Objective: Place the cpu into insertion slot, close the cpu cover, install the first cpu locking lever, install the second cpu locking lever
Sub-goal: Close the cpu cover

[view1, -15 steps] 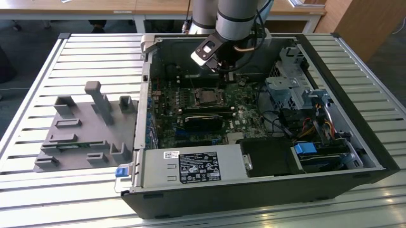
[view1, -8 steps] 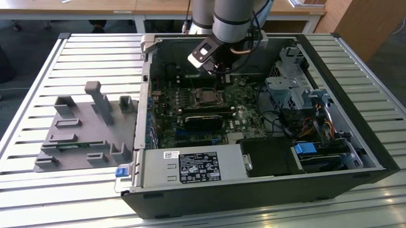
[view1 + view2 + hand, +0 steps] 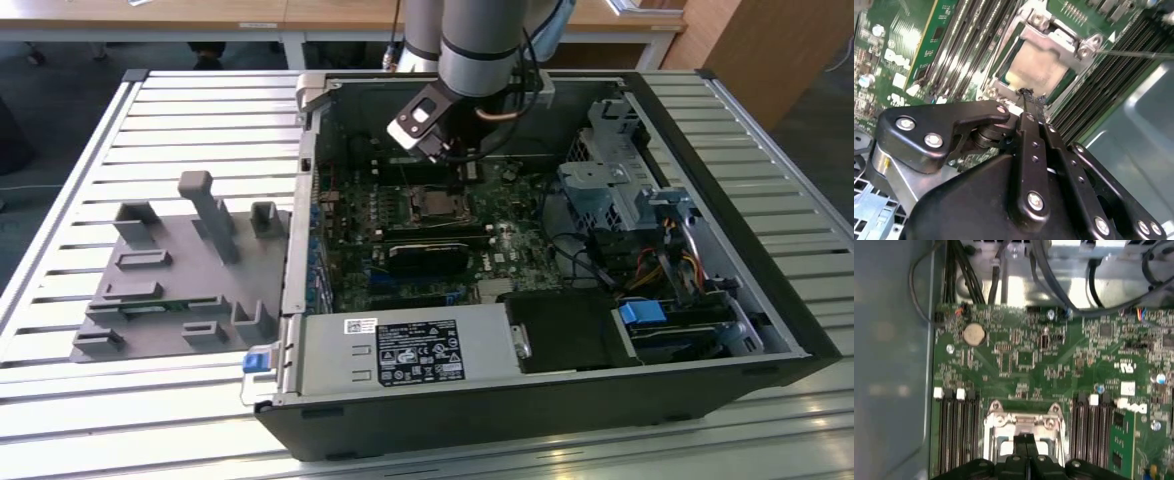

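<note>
One hand (image 3: 1032,101): black, its two fingers (image 3: 1026,135) pressed flat against each other with nothing gripped between them; in the first wrist view the hand (image 3: 1025,439) shows the same tight seam.
Fingertips: down at the edge of the cpu cover nearest the hand; whether they touch the metal I cannot tell.
Cpu cover (image 3: 1053,36): silvery frame just beyond the fingertips, lying down over the socket, its square opening facing up.
Cpu (image 3: 1036,67): pale beige top showing through that opening, seated in the slot, directly ahead of the fingertips.
Insertion slot (image 3: 1038,20): metal rim with screws at its corners, around the cpu, under the hand.
Thin metal rod (image 3: 1134,54): runs out from a corner of the slot, away from the hand, over the memory slots; latched or loose, I cannot tell.
Memory slots (image 3: 956,435): long dark rows flanking the slot on both sides of the hand.
Green board (image 3: 1024,360): spreads past the slot, farther from the hand.
Coin battery (image 3: 973,333): round and silver, on the board well beyond the fingertips.
Cables (image 3: 1054,280): dark loops past the board's far edge.
Arm (image 3: 474,40): grey, reaching down into the open case (image 3: 747,320) above the slot.
Power supply box (image 3: 400,352): silver, inside the case, well apart from the hand.
Grey fixture (image 3: 174,270): on the slatted desk (image 3: 80,140), outside the case, on the exterior view's left of the hand.
</note>
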